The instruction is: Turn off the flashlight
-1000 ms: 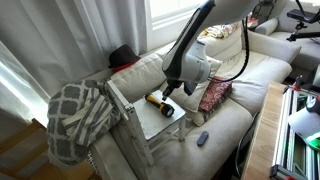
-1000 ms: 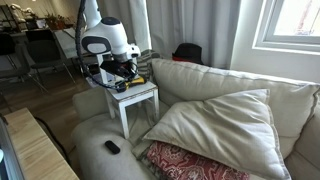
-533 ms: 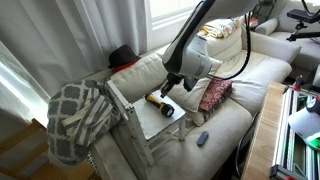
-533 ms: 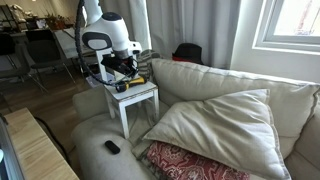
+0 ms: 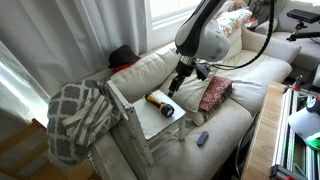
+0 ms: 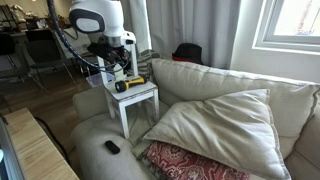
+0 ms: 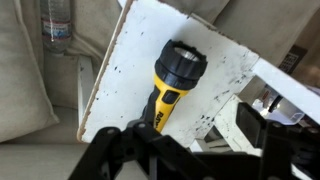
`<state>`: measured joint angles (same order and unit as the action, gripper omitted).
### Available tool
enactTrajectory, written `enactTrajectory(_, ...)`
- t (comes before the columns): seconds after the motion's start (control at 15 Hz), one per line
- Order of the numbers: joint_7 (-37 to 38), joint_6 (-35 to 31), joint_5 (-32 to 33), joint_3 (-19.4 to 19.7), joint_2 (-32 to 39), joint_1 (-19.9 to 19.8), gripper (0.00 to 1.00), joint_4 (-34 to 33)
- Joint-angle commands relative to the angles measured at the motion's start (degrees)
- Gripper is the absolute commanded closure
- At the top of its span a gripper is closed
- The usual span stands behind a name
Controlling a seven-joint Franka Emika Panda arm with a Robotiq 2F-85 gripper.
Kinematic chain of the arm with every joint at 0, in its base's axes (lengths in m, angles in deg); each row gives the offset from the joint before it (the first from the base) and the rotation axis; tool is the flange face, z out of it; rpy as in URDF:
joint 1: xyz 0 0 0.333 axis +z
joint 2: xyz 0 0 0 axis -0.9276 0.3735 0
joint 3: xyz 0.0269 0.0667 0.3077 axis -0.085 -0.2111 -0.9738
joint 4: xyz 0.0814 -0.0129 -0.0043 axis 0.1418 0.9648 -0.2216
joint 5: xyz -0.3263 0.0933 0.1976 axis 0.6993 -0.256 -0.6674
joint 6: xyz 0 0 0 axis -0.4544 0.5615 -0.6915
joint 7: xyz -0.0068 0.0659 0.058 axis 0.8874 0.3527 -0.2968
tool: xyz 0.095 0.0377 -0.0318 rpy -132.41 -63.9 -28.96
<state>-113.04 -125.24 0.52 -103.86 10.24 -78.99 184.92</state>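
Yellow-bodied, black-headed flashlight [image 7: 172,92] lies on its side on a white chair [image 7: 120,70] directly under the claw [image 5: 177,84]. The claw hangs clear above it, fingers spread and nothing between them. In the wrist view the head points away from the claw, the tail toward it. Whether the lamp is lit cannot be told. Just beyond the chair edge, a clear bottle [image 7: 57,22] lies off to the claw's side. Farther out in an exterior view, a red patterned cushion [image 5: 214,94] rests on the sofa [image 5: 250,75], a small dark gadget [image 5: 202,138] sits on the seat well apart, and a checked blanket [image 5: 80,115] hangs past the chair's far side.
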Motion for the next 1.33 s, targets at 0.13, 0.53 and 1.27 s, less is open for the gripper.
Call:
enactTrajectory(0.13, 7.4, 15.9, 2.1, 4.1, -20.2, 4.5, 0.0, 10.1)
enactTrajectory(0.53, 26.8, 24.9, 17.4, 11.8, -34.9, 13.3, 0.0, 15.7)
enactTrajectory(1.27, 37.7, 30.9, 27.1, 16.4, -40.9, 20.2, 0.0, 15.3)
